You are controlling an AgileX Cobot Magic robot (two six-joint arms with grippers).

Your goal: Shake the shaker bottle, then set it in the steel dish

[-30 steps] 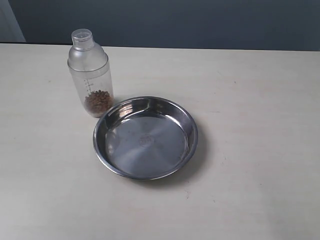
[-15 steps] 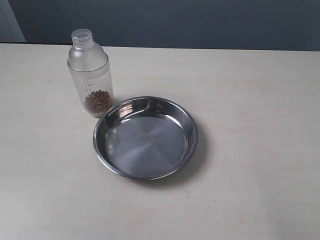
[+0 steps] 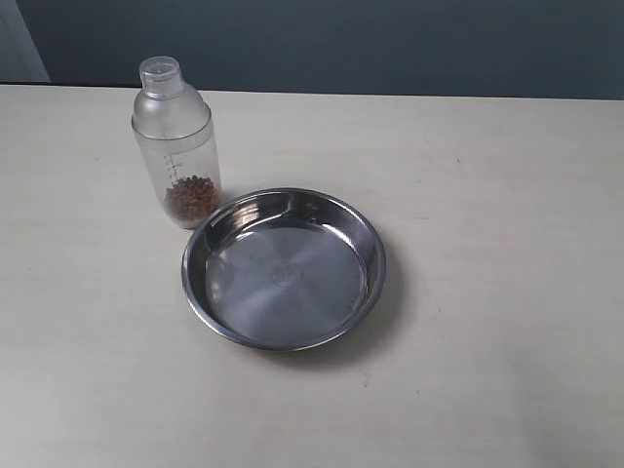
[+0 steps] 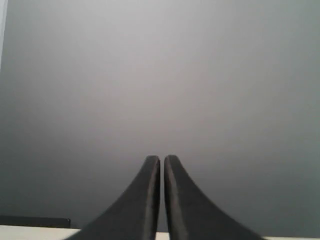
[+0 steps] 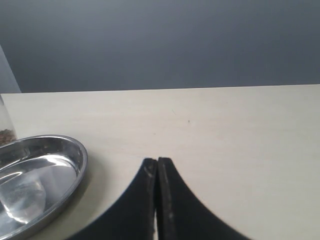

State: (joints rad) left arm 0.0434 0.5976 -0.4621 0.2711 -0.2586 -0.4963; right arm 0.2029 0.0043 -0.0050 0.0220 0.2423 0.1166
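The shaker bottle point(image 3: 176, 146) stands upright on the table, clear frosted plastic with a small round cap and brown granules at its bottom. Right beside it, toward the front and right, lies the steel dish point(image 3: 283, 266), shiny and with nothing in it. Neither gripper shows in the exterior view. My left gripper point(image 4: 162, 159) is just starting to open, holds nothing and faces a grey wall. My right gripper point(image 5: 157, 161) is shut on nothing, low over the table, with the steel dish point(image 5: 35, 180) off to one side and a sliver of the shaker bottle point(image 5: 6, 127) at the frame edge.
The pale table point(image 3: 487, 244) stretches wide around the two objects. A dark grey wall point(image 3: 341, 44) runs behind the table's far edge.
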